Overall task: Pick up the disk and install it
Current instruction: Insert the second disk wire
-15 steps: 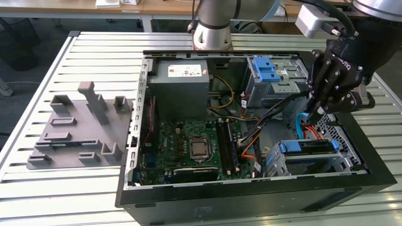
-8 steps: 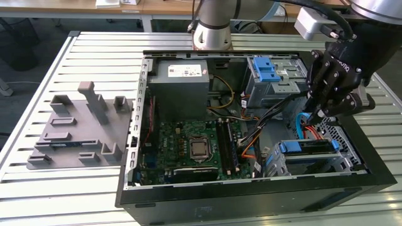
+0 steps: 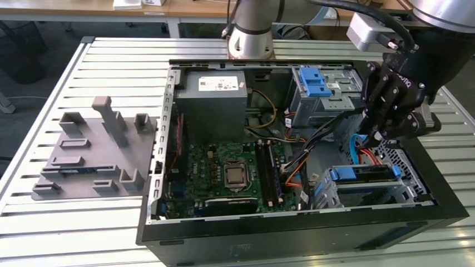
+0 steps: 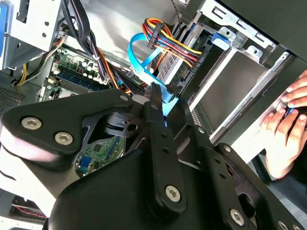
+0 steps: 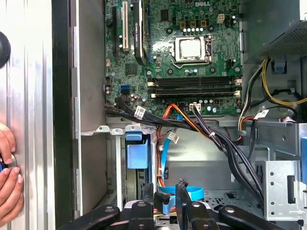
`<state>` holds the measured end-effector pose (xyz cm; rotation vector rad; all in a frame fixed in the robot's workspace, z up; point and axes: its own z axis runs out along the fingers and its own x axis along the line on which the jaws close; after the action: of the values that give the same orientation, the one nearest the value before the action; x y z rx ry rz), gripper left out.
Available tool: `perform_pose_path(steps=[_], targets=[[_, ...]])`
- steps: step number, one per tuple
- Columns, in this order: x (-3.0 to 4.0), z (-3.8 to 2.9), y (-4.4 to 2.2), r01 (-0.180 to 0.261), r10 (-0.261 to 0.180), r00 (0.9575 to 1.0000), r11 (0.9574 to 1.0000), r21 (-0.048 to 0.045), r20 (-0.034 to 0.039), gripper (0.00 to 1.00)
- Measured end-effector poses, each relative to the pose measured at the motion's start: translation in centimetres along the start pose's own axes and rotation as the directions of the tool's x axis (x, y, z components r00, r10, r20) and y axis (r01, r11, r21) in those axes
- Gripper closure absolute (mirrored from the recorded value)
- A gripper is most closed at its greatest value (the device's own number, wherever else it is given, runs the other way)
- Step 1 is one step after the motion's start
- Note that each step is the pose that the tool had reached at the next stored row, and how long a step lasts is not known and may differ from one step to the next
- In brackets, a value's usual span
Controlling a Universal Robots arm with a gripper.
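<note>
One disk [image 3: 364, 181] sits in the cage at the case's near corner, on the exterior view's right, so the pickup looks done. The single end effector [image 3: 373, 135] hangs just above it, fingers nearly closed on one blue data cable [image 4: 141, 55] plug. Cabling seems underway; seating the plug calls for square alignment.

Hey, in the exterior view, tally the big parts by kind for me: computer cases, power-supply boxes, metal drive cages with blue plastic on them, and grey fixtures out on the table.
Computer case: 1
Power-supply box: 1
Drive cages with blue plastic: 2
Grey fixture: 1
Total: 5
</note>
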<state>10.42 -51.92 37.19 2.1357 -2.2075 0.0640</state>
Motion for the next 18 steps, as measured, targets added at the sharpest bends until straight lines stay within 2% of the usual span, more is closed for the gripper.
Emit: perform_pose_path(steps=[4, 8, 9, 10, 11, 12, 13, 18], targets=[[-0.01, 0.05, 0.00, 0.000, 0.000, 1.0000, 1.0000, 0.0000, 0.0001, 0.68], [-0.01, 0.16, -0.01, 0.000, 0.000, 1.0000, 1.0000, 0.0001, -0.0034, 0.68], [-0.01, 0.18, -0.01, 0.000, 0.000, 1.0000, 1.0000, 0.0001, -0.0038, 0.69], [-0.02, 0.19, -0.01, 0.000, 0.000, 1.0000, 1.0000, 0.0001, -0.0041, 0.76], [-0.02, 0.20, -0.01, 0.000, 0.000, 1.0000, 1.0000, 0.0001, -0.0042, 0.76], [-0.01, 0.20, 0.00, 0.000, 0.000, 1.0000, 1.0000, 0.0001, -0.0042, 0.82], [-0.02, 0.20, -0.01, 0.000, 0.000, 1.0000, 1.0000, 0.0001, -0.0043, 0.84], [-0.02, 0.27, -0.01, 0.000, 0.000, 1.0000, 1.0000, 0.0001, -0.0040, 0.84]])
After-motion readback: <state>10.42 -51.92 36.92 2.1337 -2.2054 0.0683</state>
